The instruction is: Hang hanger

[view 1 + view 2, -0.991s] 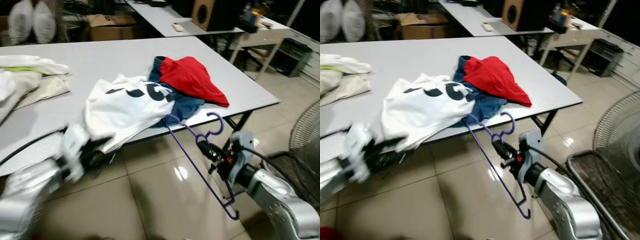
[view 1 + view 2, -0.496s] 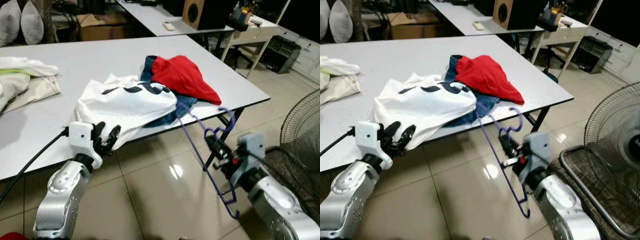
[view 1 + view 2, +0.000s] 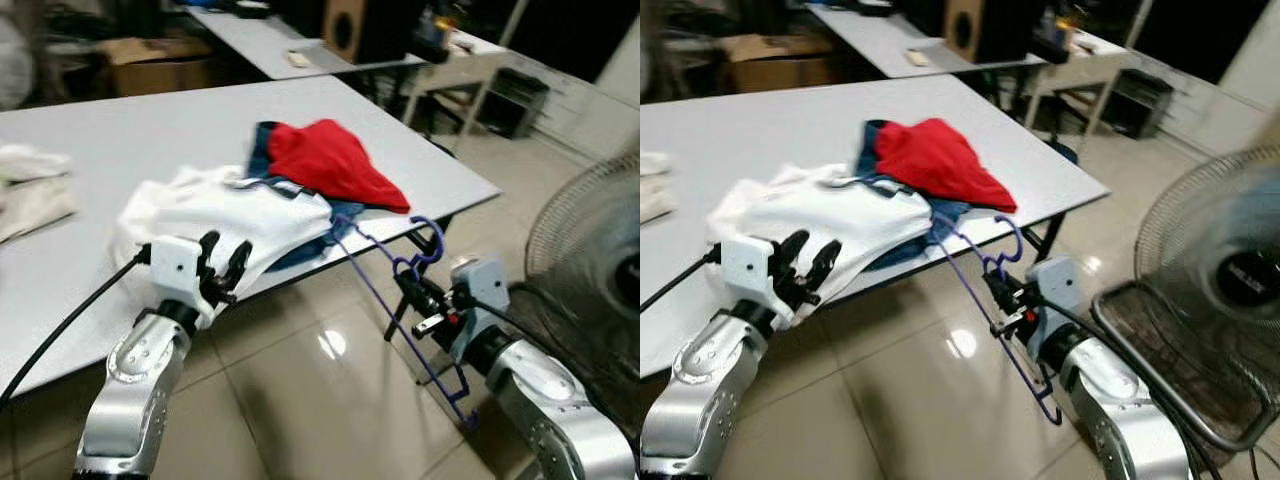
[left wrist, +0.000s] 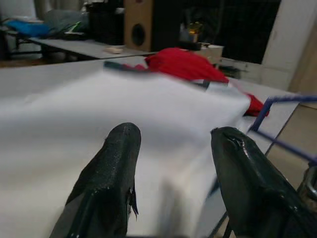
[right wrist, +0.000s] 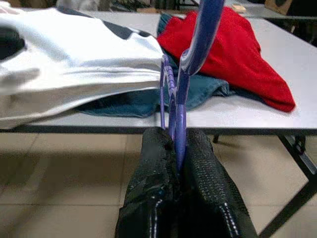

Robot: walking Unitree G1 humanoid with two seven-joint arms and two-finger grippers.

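While right gripper (image 3: 420, 298) pinches hanger (image 3: 400, 310), left gripper (image 4: 171, 148) (fingers apart) seemingly nears shirt (image 3: 235, 215)

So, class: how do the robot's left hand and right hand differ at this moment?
The left hand is open and holds nothing; the right hand is shut on the purple hanger. The left hand sits at the white shirt on the table's edge; the right hand is over the floor. Both have black fingers.
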